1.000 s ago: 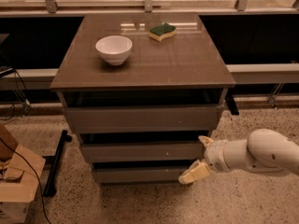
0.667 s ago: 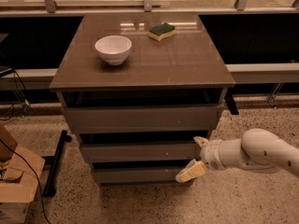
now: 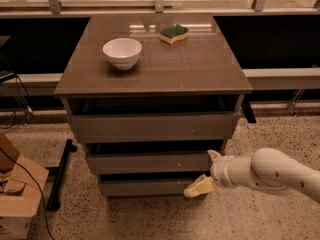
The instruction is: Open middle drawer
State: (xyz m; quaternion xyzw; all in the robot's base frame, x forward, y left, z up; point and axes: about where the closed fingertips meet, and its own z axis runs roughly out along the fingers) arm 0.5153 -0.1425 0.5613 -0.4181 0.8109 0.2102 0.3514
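1. Cabinet (image 3: 190, 69) with glossy top, carrying a white bowl (image 3: 122, 52) and a green sponge (image 3: 174, 33); three drawer fronts below.
2. Middle drawer (image 3: 145, 162), second of the three, under the taller top drawer front (image 3: 150, 128); dark gap along its upper edge, apparently barely opened.
3. White arm (image 3: 270, 174), low at the right side.
4. Gripper (image 3: 206, 171) at the right end of the middle drawer, fingers spread wide, holding nothing.
5. Advice: hook the upper finger behind the top edge, then pull straight and level, away from the lowest drawer front (image 3: 145, 187).
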